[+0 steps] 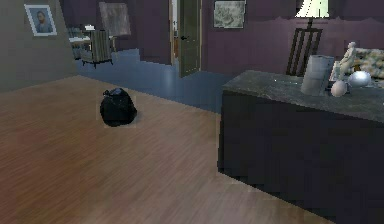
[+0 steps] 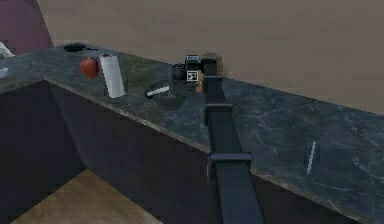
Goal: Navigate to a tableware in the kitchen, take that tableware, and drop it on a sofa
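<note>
The pincer (image 2: 166, 88) reaches across the countertop (image 2: 280, 120), its load impossible to tell, well apart from a thin utensil (image 2: 310, 158).

The forward view looks ahead and somewhat down across a wood floor (image 1: 80, 170) to a far purple wall (image 1: 150, 25) and a door (image 1: 185, 40) (both well off). A dark counter (image 1: 270, 92) stands near, along that view's right side. The arm side view faces out over this same counter from close above, with its near edge running diagonally. There the arm (image 2: 228, 150) rises from the bottom edge to the gripper (image 2: 158, 91). Both views take in the stone top, and a white roll sits at the arm side view's left.
</note>
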